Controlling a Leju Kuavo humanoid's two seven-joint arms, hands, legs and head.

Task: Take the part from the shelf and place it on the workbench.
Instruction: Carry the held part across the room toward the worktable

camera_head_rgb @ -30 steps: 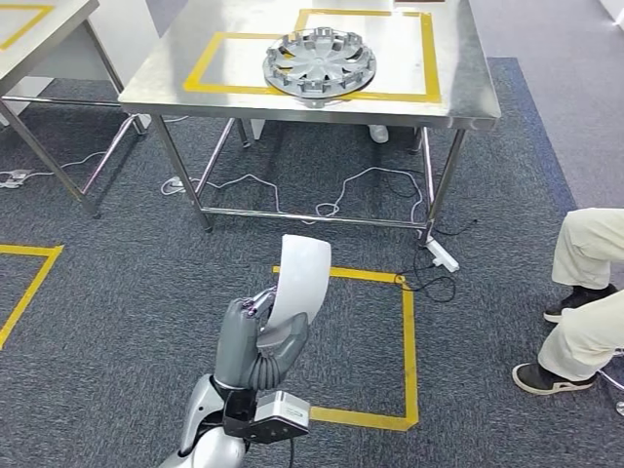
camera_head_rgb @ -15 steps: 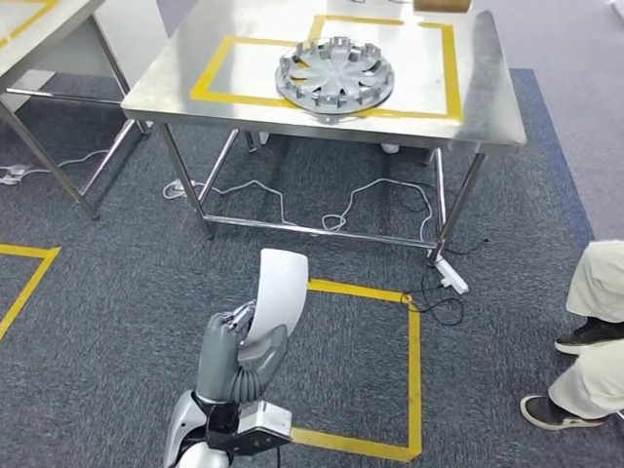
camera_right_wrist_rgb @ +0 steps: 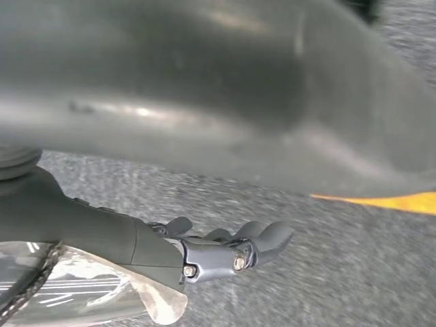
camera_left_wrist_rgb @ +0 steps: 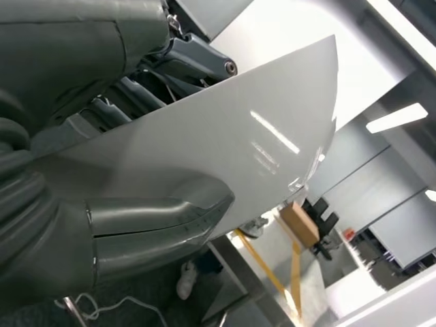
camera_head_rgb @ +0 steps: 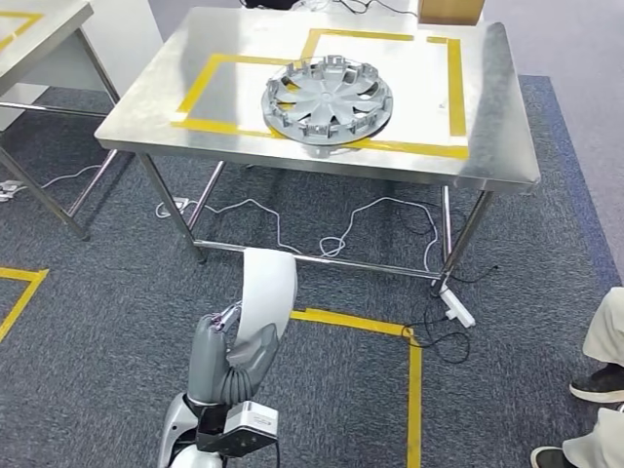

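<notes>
My left hand (camera_head_rgb: pixel 224 356) grips a white curved sheet-like part (camera_head_rgb: pixel 268 283) and holds it upright, low in the head view, over the carpet in front of the workbench. Close up in the left wrist view, the thumb (camera_left_wrist_rgb: pixel 154 228) presses on the glossy white part (camera_left_wrist_rgb: pixel 231 150), with the darker fingers behind it. The steel workbench (camera_head_rgb: pixel 486 127) stands ahead, marked with yellow tape, and a grey wheel cover (camera_head_rgb: pixel 328 97) lies on it. My right hand (camera_right_wrist_rgb: pixel 226 248) hangs over the carpet with its fingers stretched out and nothing in them.
Cables and a white power strip (camera_head_rgb: pixel 460 310) lie under the workbench. A yellow taped square (camera_head_rgb: pixel 353 322) marks the floor beside my hand. A person's legs and shoes (camera_head_rgb: pixel 600 380) are at the right edge. A second table (camera_head_rgb: pixel 37 19) stands at the far left, and a cardboard box (camera_head_rgb: pixel 450 10) sits on the workbench's far edge.
The camera has moved: the workbench now sits lower and larger in the picture, and the person's legs have slid toward the right edge. My left hand still holds the white part.
</notes>
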